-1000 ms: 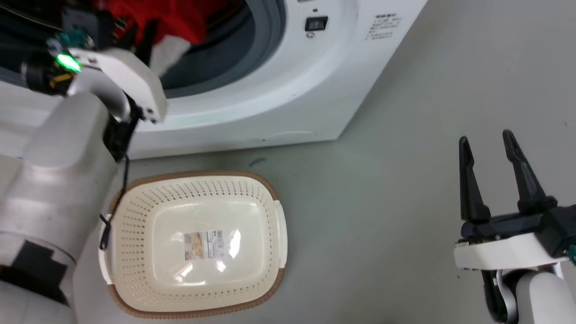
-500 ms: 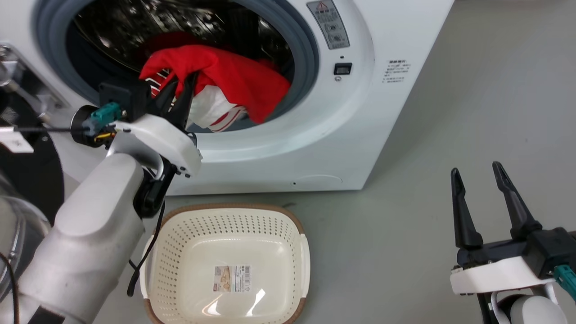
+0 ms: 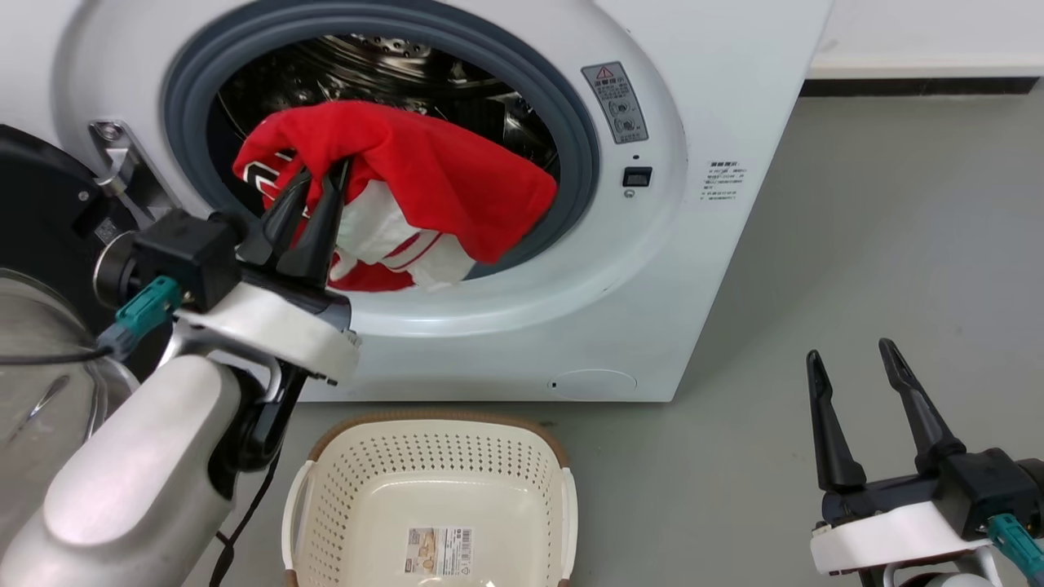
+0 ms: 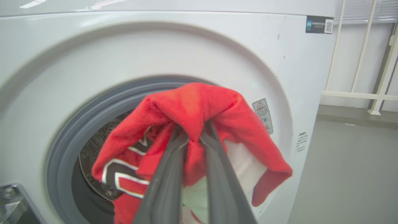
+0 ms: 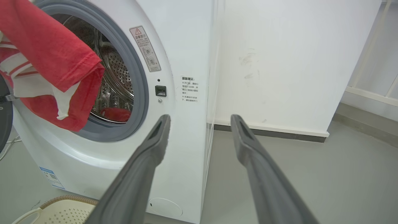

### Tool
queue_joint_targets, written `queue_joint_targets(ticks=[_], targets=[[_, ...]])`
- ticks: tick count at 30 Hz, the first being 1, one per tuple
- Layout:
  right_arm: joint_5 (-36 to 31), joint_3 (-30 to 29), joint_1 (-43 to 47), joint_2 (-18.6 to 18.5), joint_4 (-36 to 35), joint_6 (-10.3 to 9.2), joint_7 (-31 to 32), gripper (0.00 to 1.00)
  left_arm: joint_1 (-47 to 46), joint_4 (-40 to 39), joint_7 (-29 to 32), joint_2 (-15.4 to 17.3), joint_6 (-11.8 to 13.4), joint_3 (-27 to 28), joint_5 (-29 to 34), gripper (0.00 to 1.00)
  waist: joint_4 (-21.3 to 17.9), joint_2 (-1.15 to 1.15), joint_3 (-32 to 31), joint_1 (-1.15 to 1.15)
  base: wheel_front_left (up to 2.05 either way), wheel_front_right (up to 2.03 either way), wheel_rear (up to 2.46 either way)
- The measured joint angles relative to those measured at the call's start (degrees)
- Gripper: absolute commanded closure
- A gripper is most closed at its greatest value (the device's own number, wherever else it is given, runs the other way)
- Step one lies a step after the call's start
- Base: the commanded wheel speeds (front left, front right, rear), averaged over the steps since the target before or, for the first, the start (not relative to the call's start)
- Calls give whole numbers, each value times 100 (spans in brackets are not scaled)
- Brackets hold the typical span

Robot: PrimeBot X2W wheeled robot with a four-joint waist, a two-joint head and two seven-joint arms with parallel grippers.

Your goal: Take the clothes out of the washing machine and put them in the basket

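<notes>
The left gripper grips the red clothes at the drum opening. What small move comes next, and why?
Probably pull the left gripper back and down toward the basket: it is shut on the clothes, which hang out of the washing machine.

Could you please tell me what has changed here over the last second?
The head view has tilted upward. The left gripper, shut on the clothes, has drawn them farther out of the washing machine, over its grey seal. The right gripper stays open and idle; the basket stays empty.
</notes>
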Motion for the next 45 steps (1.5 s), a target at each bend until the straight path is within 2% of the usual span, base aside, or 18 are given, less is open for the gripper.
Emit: queue_joint_targets(ticks=[13,22,30,36,45], targets=[[-8,48,171,0,-15,0,0,0,852,-1768,226,698,717,213,54,100,19,0,-278,1,0,0,0],[12,79,169,0,-52,0,0,0,1489,-2111,330,979,829,107,-18,100,-36,0,-215,1,0,0,0],[15,75,2,0,-146,0,-1,0,1909,-1415,377,872,594,-416,-14,100,-109,0,125,1,0,0,0],[-23,65,-275,-1,-227,0,0,0,1843,-287,252,397,243,-756,49,100,-183,0,558,2,0,0,0],[-36,88,-790,-1,-412,0,-1,0,1042,2150,44,-489,-446,-1014,167,100,-330,0,1452,2,0,0,0]])
